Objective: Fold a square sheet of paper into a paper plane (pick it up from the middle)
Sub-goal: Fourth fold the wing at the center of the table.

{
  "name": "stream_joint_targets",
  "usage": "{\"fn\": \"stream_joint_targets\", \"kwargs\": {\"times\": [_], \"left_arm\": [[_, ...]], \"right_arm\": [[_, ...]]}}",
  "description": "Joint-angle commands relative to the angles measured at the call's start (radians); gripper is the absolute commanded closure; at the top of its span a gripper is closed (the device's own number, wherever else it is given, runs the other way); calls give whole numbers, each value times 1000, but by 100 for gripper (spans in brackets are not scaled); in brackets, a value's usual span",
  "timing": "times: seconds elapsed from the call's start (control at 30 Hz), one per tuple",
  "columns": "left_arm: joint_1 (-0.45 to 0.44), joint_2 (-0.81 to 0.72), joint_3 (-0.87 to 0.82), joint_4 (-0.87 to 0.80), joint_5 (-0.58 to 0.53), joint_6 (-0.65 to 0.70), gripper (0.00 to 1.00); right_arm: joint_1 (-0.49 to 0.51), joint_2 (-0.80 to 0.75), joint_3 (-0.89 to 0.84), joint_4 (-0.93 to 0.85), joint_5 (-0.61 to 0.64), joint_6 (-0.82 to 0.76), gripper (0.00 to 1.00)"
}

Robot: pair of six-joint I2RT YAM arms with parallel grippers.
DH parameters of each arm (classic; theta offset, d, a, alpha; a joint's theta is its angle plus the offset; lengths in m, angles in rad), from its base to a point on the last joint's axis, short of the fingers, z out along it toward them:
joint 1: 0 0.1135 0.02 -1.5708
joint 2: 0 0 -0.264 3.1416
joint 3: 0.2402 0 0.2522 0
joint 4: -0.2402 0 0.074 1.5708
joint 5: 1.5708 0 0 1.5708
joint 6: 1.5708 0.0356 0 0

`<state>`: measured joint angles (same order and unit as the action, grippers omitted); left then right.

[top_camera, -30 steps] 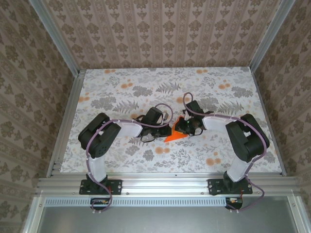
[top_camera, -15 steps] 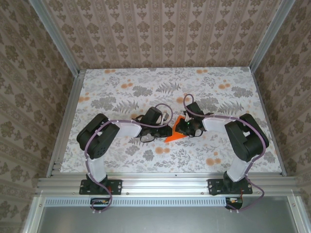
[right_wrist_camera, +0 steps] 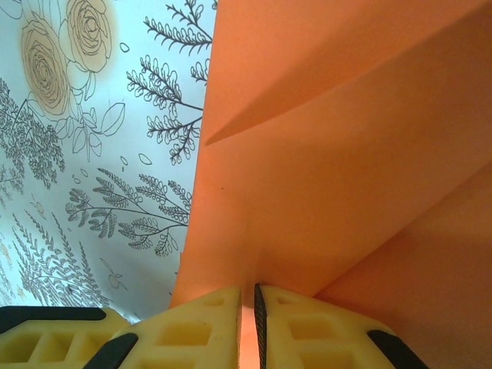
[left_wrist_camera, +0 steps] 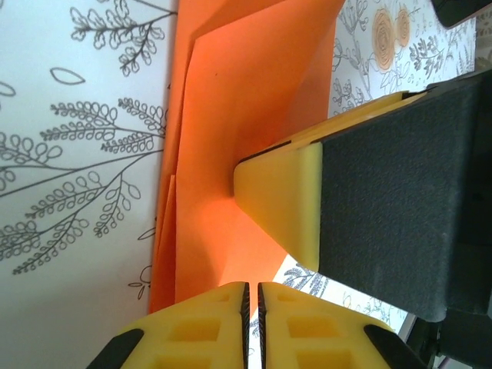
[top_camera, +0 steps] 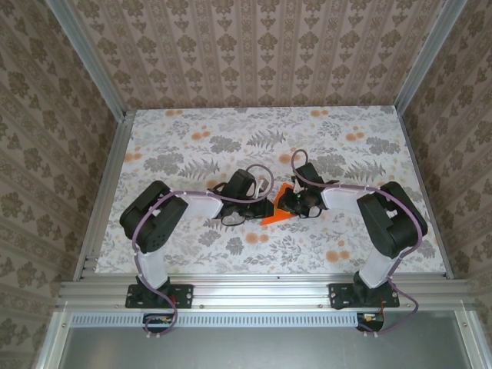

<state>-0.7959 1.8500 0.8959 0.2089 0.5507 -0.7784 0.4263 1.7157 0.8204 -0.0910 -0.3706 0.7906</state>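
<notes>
Left side: the left arm [top_camera: 154,219] is being carried a touch further left at the elbow than a second ago, with the wrist kept at mid-table. The left gripper [left_wrist_camera: 252,290] is being held with its jaws all but closed, a thin dark slit left between the ribbed yellow pads [left_wrist_camera: 192,327]. The tips are being pressed up against the square sheet of paper [left_wrist_camera: 231,115]. Whether a layer is being pinched in that slit cannot be told.

Centre: the sheet is being kept between the two grippers on the table [top_camera: 192,146], slightly right of the middle. It is being worked as a creased wedge of thin, matte, bright orange layers, stacked with sharp diagonal fold lines and one flap raised. Its outline is being drawn in slightly at the right compared with a second ago. This is being read as a crease being tightened, not a new fold begun. The dart shape is not yet being reached.

Right side: the right gripper [right_wrist_camera: 247,292] is being held in place. Its jaws are being held almost together with an orange strip in the gap, the paper being seen through it, not gripped there. The table is being noted as flat and white, printed with grey ferns and pale orange flowers.
</notes>
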Motion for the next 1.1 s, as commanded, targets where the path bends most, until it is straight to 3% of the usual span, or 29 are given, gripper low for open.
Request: {"fn": "stream_joint_targets", "kwargs": {"times": [0.0, 0.57, 1.07], "left_arm": [[3, 17, -7, -50, 6, 17, 87], [-30, 79, 21, -200, -46, 95, 99], [-35, 66, -4, -212, -94, 87, 100]], "right_arm": [[-1, -6, -20, -5, 36, 16, 84], [13, -83, -18, 56, -5, 19, 84], [41, 42, -80, 134, 2, 78, 90]]}}
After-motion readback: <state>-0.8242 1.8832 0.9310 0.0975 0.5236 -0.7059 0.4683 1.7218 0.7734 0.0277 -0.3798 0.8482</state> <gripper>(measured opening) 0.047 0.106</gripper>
